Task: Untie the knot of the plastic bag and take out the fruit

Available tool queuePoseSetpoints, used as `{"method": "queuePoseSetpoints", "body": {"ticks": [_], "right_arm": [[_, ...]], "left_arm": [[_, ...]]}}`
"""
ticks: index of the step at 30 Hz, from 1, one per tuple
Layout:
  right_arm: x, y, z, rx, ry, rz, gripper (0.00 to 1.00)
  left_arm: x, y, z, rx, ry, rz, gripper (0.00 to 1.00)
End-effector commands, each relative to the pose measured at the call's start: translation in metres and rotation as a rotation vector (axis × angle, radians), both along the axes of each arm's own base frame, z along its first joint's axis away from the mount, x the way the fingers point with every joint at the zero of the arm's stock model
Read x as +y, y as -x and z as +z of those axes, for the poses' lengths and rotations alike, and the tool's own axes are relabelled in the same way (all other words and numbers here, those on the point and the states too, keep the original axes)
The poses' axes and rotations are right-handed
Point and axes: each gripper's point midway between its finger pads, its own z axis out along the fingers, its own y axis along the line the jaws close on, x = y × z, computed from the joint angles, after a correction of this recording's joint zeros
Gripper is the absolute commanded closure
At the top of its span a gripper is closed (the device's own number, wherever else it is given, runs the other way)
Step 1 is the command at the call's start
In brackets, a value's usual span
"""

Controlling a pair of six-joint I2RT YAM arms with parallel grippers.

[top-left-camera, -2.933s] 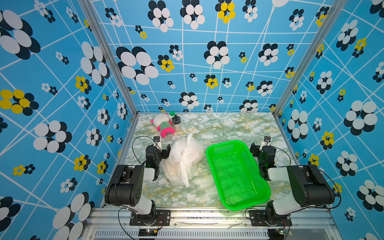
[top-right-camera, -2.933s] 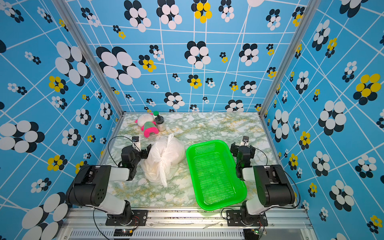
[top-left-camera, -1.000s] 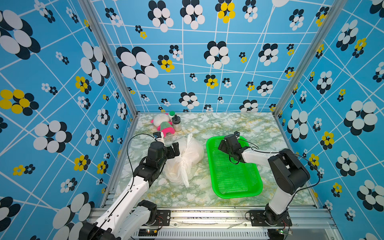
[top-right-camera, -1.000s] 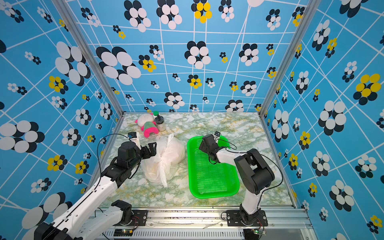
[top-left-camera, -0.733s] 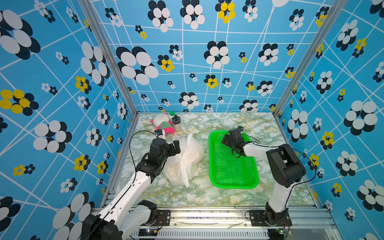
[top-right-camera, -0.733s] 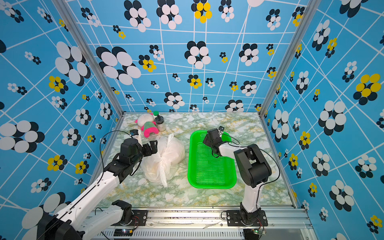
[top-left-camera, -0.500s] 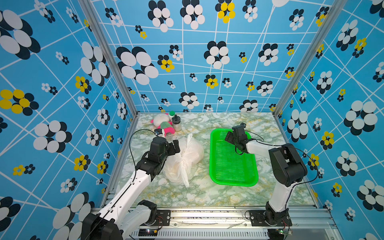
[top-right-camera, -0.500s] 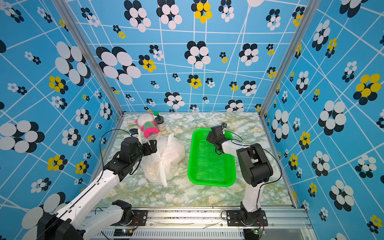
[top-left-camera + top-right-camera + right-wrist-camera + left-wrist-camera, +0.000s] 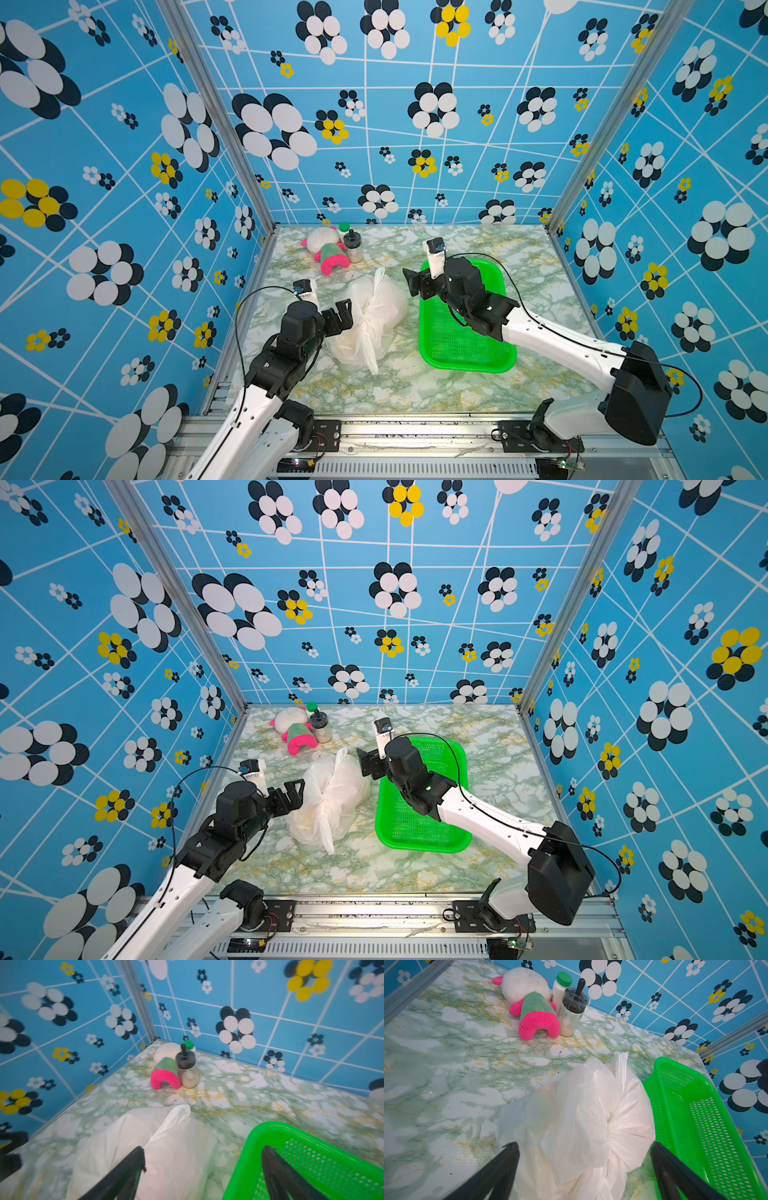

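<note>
**Blue flowered booth, marble-look table**

Three blue walls (image 9: pixel 374 104), crossed by white lines and dotted with white, black and yellow flowers, fill the upper frame. Silver corner posts (image 9: pixel 224 124) descend to a green-veined marble-look tabletop (image 9: pixel 536 270) at lower centre, evenly lit.

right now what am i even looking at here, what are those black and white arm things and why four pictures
Two robot arms stand at a marble-patterned table inside a blue flowered booth. Two pictures look down from overhead; the other two come from a camera on each wrist, so the black prongs there are gripper fingers. On the table lie a tied white plastic bag, a green basket, a plush toy, a jar and a green-capped bottle. The left gripper and right gripper flank the bag, both open, holding nothing.
</note>
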Motion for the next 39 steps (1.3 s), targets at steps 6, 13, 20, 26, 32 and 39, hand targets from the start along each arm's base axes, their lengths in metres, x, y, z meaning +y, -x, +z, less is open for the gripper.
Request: {"method": "queuePoseSetpoints", "body": {"ticks": [6, 13, 20, 26, 32, 39], "right_arm": [[0.080, 0.052, -0.074, 0.044, 0.214, 0.339, 0.19], [0.098, 0.050, -0.115, 0.152, 0.329, 0.362, 0.28], [0.101, 0.050, -0.133, 0.141, 0.419, 0.339, 0.25], [0.099, 0.050, -0.149, 0.155, 0.485, 0.343, 0.30], [0.095, 0.042, -0.163, 0.162, 0.569, 0.288, 0.38], [0.098, 0.045, -0.151, 0.152, 0.526, 0.301, 0.79]], "left_arm": [[-0.006, 0.017, -0.039, 0.053, 0.100, -0.009, 0.04], [0.006, 0.021, -0.066, 0.124, 0.067, 0.057, 0.05], [0.006, 0.021, -0.073, 0.135, 0.049, 0.046, 0.05], [0.006, 0.020, -0.077, 0.170, 0.012, 0.039, 0.05], [0.005, 0.017, -0.082, 0.183, -0.015, 0.026, 0.04], [-0.001, 0.014, -0.085, 0.202, -0.028, -0.005, 0.04]]}}
